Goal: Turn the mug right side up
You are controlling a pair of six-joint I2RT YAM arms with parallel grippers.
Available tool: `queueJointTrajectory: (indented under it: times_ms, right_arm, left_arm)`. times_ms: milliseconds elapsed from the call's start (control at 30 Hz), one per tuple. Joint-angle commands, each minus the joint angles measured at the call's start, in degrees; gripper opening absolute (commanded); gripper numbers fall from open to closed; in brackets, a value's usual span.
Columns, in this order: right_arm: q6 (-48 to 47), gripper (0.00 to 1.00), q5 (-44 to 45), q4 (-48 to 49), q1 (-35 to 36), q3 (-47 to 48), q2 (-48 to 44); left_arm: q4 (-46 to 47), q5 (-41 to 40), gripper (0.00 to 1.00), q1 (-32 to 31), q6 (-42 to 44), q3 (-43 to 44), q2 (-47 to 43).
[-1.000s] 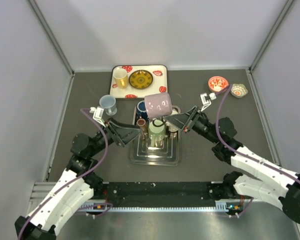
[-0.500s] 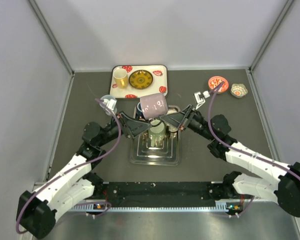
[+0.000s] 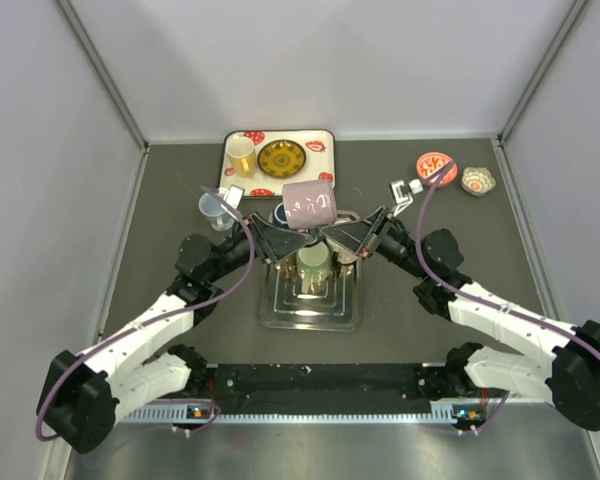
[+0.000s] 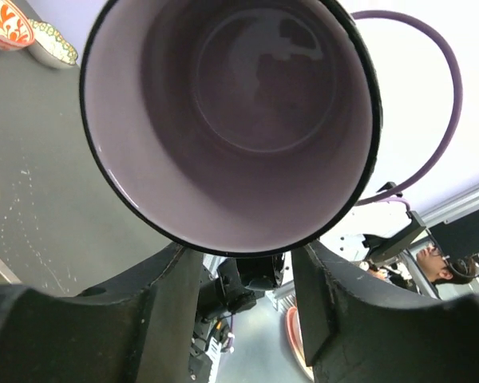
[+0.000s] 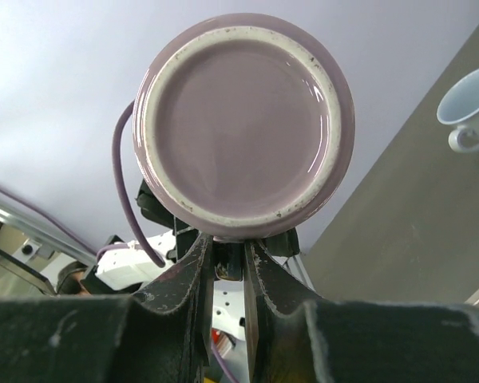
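Note:
The purple mug (image 3: 310,207) hangs on its side in the air above the metal rack. Its open mouth (image 4: 231,120) faces the left wrist camera and its base (image 5: 243,136) faces the right one. My right gripper (image 3: 336,232) comes in from the right; in the right wrist view it (image 5: 230,249) is shut narrowly on the handle just under the base. My left gripper (image 3: 279,238) sits at the mug's left end, under the rim. Its jaws (image 4: 243,259) stand apart, their tips hidden behind the rim, and the mug's dark handle shows between them.
A metal rack (image 3: 278,315) below holds an upturned green mug (image 3: 313,265). A dark blue cup (image 3: 282,215) and a pale blue cup (image 3: 215,208) stand nearby. The white tray (image 3: 320,165) at the back carries a yellow cup and a plate. Two small bowls (image 3: 436,166) sit far right.
My left arm has reached in to the mug's open end and its jaws have narrowed. The mug has shifted slightly while the right gripper kept its hold.

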Motion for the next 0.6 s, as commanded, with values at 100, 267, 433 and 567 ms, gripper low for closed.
queueJointTrajectory:
  times_ms: [100,267,433,567]
  right_arm:
    - [-0.56,0.00,-2.03,6.19,-0.19,1.99,-0.72]
    - [-0.30,0.00,-3.17,7.06,-0.19,0.67,-0.54]
    - [0.49,0.00,-4.05,8.21,-0.28,-0.12,-0.72]
    - [0.05,0.00,-5.01,7.24,-0.19,-0.21,-1.07]
  left_arm:
    - [13.93,-0.92,0.49,-0.60,-4.23,3.97,2.84]
    - [18.85,-0.92,0.61,-0.60,-7.57,4.32,5.13]
    - [19.47,-1.19,0.59,-0.60,-7.84,4.94,6.01]
    - [19.38,-1.19,0.38,-0.60,-7.23,5.29,6.28]
